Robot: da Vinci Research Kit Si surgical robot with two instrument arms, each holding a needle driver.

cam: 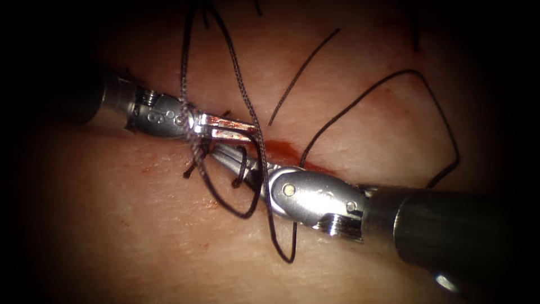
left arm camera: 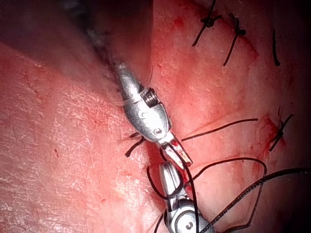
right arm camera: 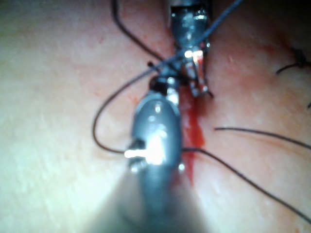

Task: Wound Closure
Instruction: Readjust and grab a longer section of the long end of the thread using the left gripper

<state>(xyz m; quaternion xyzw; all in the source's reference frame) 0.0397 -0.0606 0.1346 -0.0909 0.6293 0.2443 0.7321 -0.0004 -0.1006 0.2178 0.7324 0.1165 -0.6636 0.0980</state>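
My left tool comes in from the left and lies over the cut, its jaws shut on the dark thread at their tips. From there the thread runs down in a long loop. My right tool reaches in from the right, jaws shut, with their tips just under the left jaws. A turn of thread is wrapped round the right jaws. The left wrist view shows the left tool meeting the right tool. The right wrist view shows the right tool beside the left tool.
Red fluid lies in the cut on the tissue just right of the jaw tips. A short thread tail sticks out below the left tool. Loose thread arcs over the right side. Tied stitches sit off to the side of the cut.
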